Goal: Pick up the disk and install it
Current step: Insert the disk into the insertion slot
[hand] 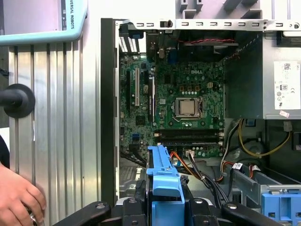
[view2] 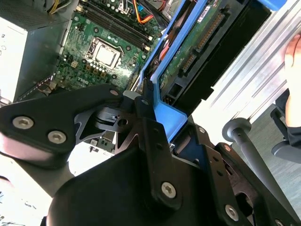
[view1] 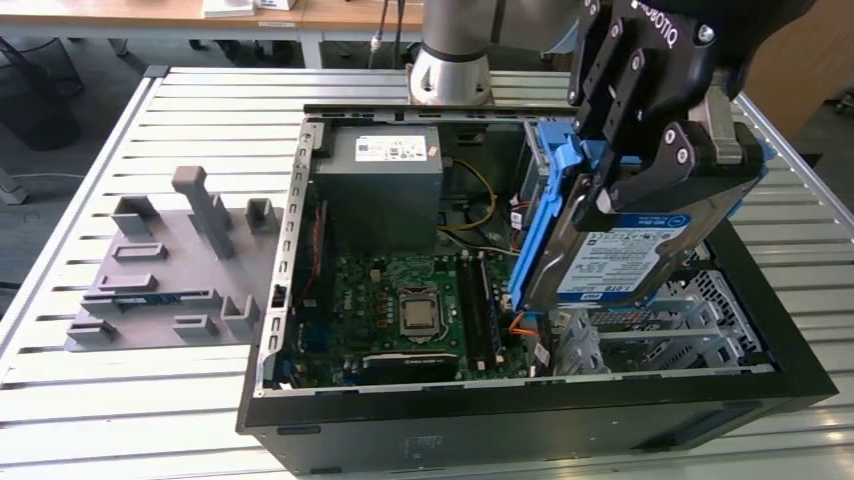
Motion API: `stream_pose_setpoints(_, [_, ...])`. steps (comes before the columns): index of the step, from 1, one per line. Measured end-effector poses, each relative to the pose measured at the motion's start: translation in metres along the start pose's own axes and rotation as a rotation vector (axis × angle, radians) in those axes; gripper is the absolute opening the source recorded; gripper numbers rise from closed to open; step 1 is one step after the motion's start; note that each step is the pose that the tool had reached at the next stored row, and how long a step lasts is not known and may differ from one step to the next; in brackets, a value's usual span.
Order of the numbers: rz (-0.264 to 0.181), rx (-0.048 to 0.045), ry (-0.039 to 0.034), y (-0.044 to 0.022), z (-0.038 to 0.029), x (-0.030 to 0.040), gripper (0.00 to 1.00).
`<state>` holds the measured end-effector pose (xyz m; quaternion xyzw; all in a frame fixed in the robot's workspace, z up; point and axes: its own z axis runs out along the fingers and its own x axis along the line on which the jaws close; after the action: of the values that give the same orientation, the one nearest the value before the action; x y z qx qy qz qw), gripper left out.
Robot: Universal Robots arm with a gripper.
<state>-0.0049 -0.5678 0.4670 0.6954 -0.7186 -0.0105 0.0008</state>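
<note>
The flat silver metal disk [view1: 638,245] has a white and blue label and a bright blue plastic frame. The flat circuit board [view1: 394,295] is green with tiny dots and lines, and the big metal computer box [view1: 534,440] is black. The slatted metal table [view1: 134,420] is silver and stripy.

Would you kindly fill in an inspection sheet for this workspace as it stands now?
Surface: slatted metal table, carrying an open computer case.
Job's things: the disk, held on edge above the drive cage, not seated.
Clutter: grey fixture rack on the table, at the exterior view's left of the case.
Grippers: gripper shut on the disk.
Cables: orange, yellow and black wires inside the case, near the motherboard.
Surroundings: a person's hand at the table's edge; desks behind.
</note>
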Motion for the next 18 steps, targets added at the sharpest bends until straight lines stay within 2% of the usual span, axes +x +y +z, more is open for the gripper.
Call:
stream_pose_setpoints(6, [0.0,0.0003,-0.0013,-0.0011,0.0004,0.0004,0.36])
stream_pose_setpoints(18, [0.0,0.0002,-0.0011,-0.0189,0.0041,-0.0001,0.36])
